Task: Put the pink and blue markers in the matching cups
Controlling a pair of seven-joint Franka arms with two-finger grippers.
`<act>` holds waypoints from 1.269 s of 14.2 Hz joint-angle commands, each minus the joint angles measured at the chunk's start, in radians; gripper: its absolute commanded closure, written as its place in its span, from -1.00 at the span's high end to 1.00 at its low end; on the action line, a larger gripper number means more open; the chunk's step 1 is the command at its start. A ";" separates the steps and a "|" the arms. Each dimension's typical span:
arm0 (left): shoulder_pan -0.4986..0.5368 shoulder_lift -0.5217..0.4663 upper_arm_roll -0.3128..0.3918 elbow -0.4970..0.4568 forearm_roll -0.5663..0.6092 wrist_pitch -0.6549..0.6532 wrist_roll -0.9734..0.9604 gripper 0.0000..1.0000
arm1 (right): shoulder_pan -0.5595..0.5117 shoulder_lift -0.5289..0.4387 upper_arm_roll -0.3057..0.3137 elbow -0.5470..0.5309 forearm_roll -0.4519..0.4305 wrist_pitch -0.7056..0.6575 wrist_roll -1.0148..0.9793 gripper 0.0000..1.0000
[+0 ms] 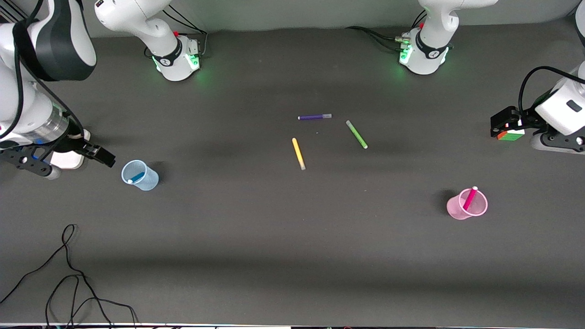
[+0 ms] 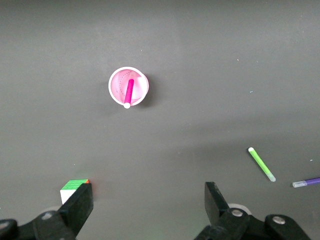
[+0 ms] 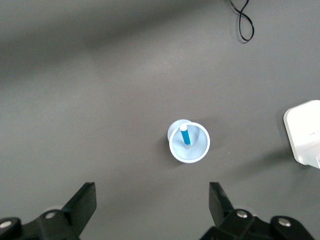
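The pale blue cup (image 1: 140, 175) stands toward the right arm's end of the table with the blue marker (image 1: 136, 177) leaning inside it. Both also show in the right wrist view, the cup (image 3: 189, 142) and the marker (image 3: 184, 135). The pink cup (image 1: 467, 204) stands toward the left arm's end and holds the pink marker (image 1: 470, 198). The left wrist view shows that cup (image 2: 128, 86) and that marker (image 2: 129, 92). My right gripper (image 1: 103, 156) (image 3: 152, 200) is open and empty, up beside the blue cup. My left gripper (image 1: 505, 124) (image 2: 148, 200) is open and empty, over the table edge.
A purple marker (image 1: 314, 117), a green marker (image 1: 356, 134) and a yellow marker (image 1: 298, 153) lie mid-table. A colour cube (image 1: 511, 135) (image 2: 74, 188) sits under my left gripper. A white box (image 1: 68, 160) (image 3: 305, 132) lies under my right gripper. A black cable (image 1: 68, 274) lies nearest the camera.
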 commanded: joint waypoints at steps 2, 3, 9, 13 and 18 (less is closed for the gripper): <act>-0.004 -0.029 0.000 -0.014 -0.008 -0.019 -0.008 0.99 | -0.015 -0.029 -0.003 0.051 0.041 -0.076 -0.012 1.00; -0.004 -0.031 0.000 -0.014 -0.008 -0.021 -0.007 0.99 | -0.071 -0.052 0.038 0.051 0.066 -0.082 -0.014 1.00; -0.004 -0.031 0.003 -0.012 -0.008 -0.036 -0.002 0.99 | -0.570 -0.089 0.523 0.046 0.133 -0.121 -0.129 1.00; -0.004 -0.026 0.004 -0.006 -0.002 -0.045 0.009 0.99 | -0.606 -0.132 0.509 0.043 0.201 -0.179 -0.248 1.00; -0.005 -0.017 0.003 0.014 -0.002 -0.048 0.010 0.99 | -0.607 -0.143 0.508 0.043 0.195 -0.229 -0.319 1.00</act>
